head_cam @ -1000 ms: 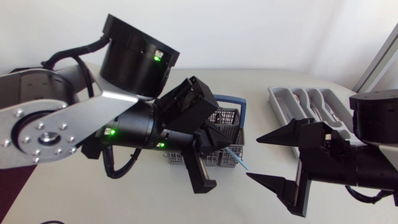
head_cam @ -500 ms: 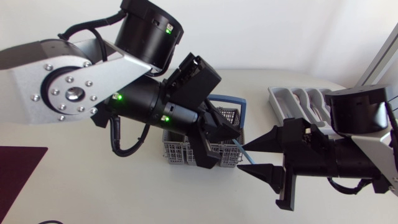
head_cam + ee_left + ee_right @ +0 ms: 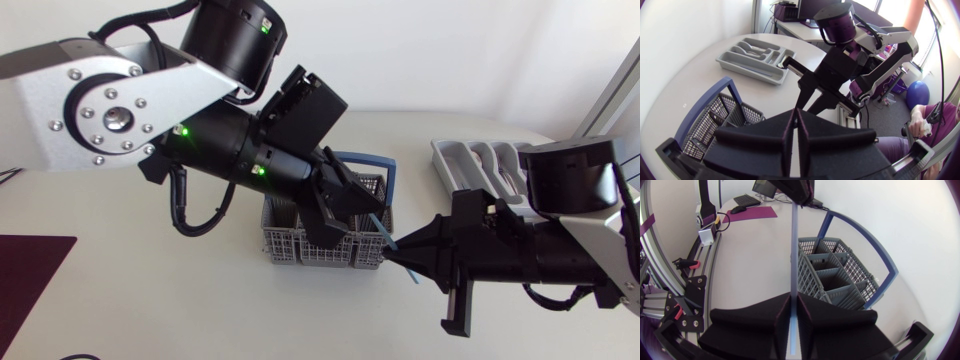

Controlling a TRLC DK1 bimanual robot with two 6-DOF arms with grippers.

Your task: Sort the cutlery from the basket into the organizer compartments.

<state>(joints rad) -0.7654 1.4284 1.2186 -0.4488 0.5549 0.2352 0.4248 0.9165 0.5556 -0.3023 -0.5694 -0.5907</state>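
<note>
Handing over: left gripper (image 3: 362,208) and right gripper (image 3: 400,258) both clamped on blue-handled utensil (image 3: 390,240); left should release before right pulls away.

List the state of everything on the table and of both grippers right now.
left gripper: shut on the blue cutlery piece
right gripper: shut on the same piece, further along it
blue cutlery piece: in the air by the basket, held by both grippers
basket: upright, compartments in view look empty
organizer: flat on the table, cutlery in some compartments
</note>
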